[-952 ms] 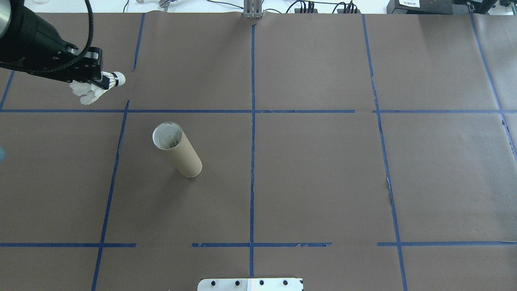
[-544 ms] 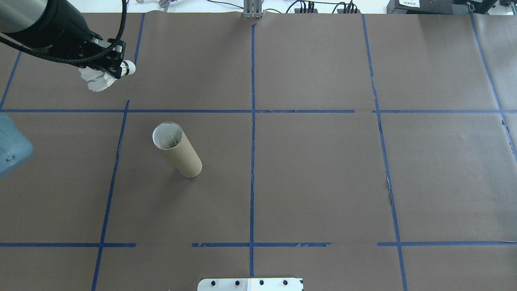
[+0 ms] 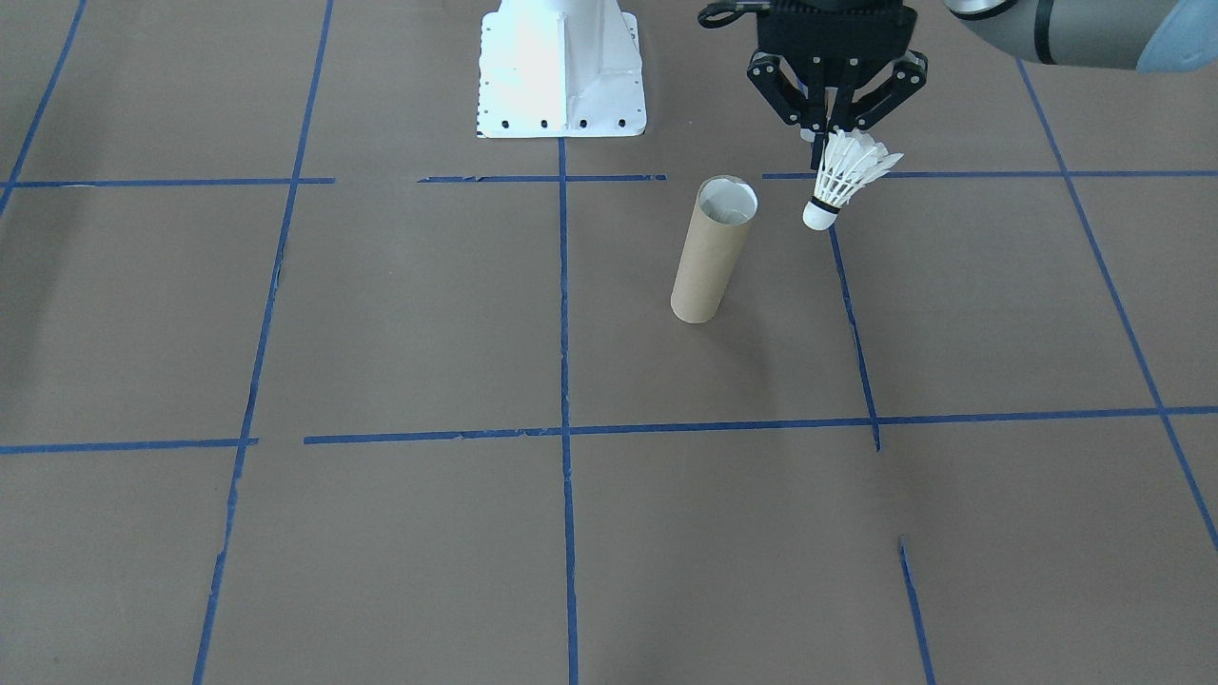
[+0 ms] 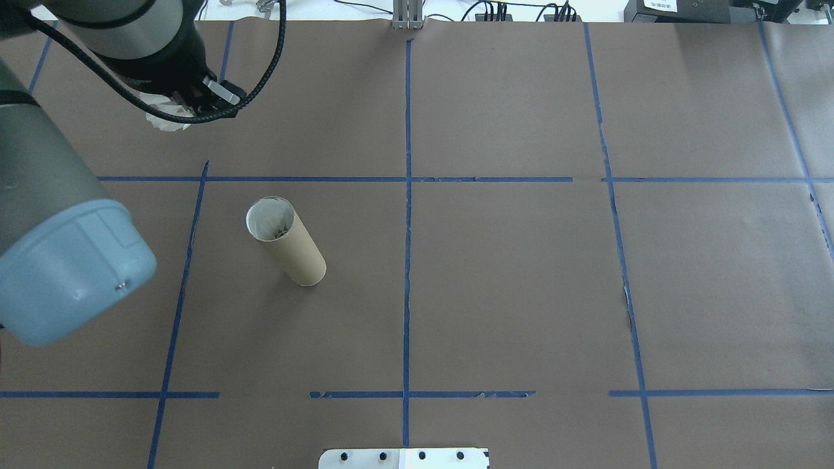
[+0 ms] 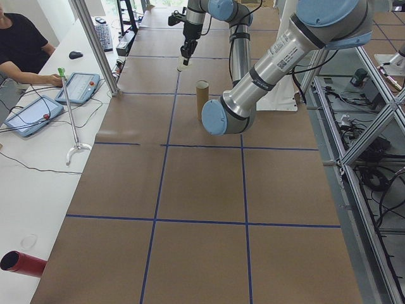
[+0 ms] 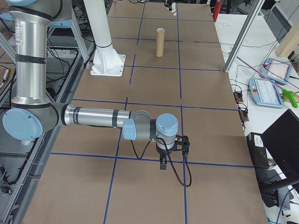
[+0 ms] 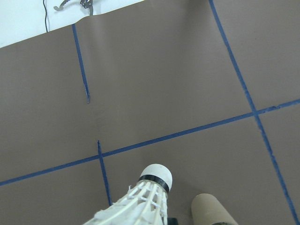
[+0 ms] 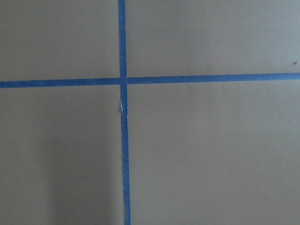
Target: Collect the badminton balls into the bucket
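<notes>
A white feather badminton ball hangs cork-down in the air, and my left gripper is shut on the top of its skirt. It is beside and slightly above the mouth of the bucket, a tan cardboard tube standing upright with a white inside. From overhead only some feathers of the badminton ball show under the wrist, up and left of the bucket. The left wrist view has the cork of the badminton ball beside the bucket rim. My right gripper points down at the table far away; I cannot tell its state.
The white robot base stands behind the bucket. My left arm's blue-capped elbow looms over the table's left side. Blue tape lines grid the brown paper. A person sits at a side desk with tablets.
The left arm swung in over the table and its wrist turned downward. The badminton ball went from lying sideways to hanging cork-down, and shifted a little up and right in the overhead view.
</notes>
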